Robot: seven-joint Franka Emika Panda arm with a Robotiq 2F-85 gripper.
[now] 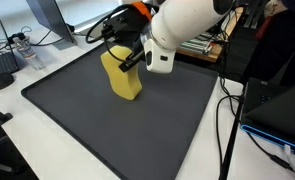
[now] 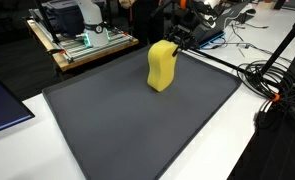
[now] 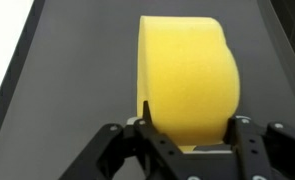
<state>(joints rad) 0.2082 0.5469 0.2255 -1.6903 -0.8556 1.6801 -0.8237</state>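
Note:
A tall yellow foam block [image 1: 122, 77] stands upright on a dark grey mat [image 1: 97, 120]; it also shows in the other exterior view [image 2: 161, 66]. My gripper [image 1: 130, 57] is at the block's upper part, reaching in from the side. In the wrist view the block [image 3: 187, 80] fills the middle, and my gripper [image 3: 188, 128] has one black finger at each of its sides. The fingers are opening around the block. In an exterior view the gripper [image 2: 177, 42] sits just behind the block, partly hidden by it.
The mat [image 2: 137, 120] lies on a white table. A monitor and cables [image 1: 37, 25] stand at one end. Cables [image 2: 272, 85] trail off the table's side. A cart with equipment [image 2: 77, 30] stands beyond the mat. A dark laptop [image 1: 277, 110] sits beside the mat.

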